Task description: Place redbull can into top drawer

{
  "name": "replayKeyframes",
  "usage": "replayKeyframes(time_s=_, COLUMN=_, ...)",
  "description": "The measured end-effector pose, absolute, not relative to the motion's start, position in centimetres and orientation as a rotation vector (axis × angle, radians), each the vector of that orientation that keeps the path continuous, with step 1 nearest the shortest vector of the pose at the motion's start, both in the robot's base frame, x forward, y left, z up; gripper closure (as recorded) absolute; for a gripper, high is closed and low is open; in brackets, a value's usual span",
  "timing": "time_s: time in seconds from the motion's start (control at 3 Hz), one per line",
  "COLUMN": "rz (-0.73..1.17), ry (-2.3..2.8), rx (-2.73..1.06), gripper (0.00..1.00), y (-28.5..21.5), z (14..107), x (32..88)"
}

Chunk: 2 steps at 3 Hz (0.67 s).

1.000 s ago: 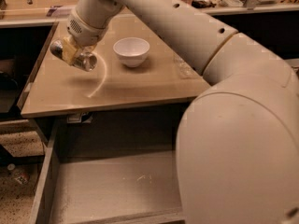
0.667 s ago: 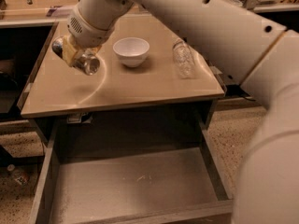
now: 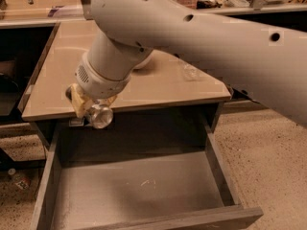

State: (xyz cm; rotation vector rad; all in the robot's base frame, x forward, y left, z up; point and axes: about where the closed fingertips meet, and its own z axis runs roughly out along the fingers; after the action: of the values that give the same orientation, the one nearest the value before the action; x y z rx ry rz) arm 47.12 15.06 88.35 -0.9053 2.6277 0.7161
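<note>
My gripper (image 3: pixel 91 108) hangs at the tabletop's front edge, over the back left of the open top drawer (image 3: pixel 144 190). It is shut on the redbull can (image 3: pixel 101 115), a shiny silver can whose round end faces the camera. The can is held in the air above the drawer's pale grey bottom, touching nothing else. The drawer is pulled far out and nothing lies in it. My large grey arm crosses the upper part of the view.
The tan tabletop (image 3: pixel 53 80) sits behind the drawer. A white bowl (image 3: pixel 145 61) is mostly hidden behind my arm. A clear plastic bottle (image 3: pixel 190 71) lies on the table's right side. Speckled floor lies to the right, dark shelving to the left.
My gripper has carried the can from above the table's left part forward and down to the front edge, over the drawer. The arm has swung across the view.
</note>
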Motion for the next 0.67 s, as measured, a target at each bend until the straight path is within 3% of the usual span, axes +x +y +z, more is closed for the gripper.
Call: replayKeyframes(time_s=0.67, rz=0.803, ry=2.665, rx=-0.765, gripper=1.00, y=14.2, z=86.6, x=44.2)
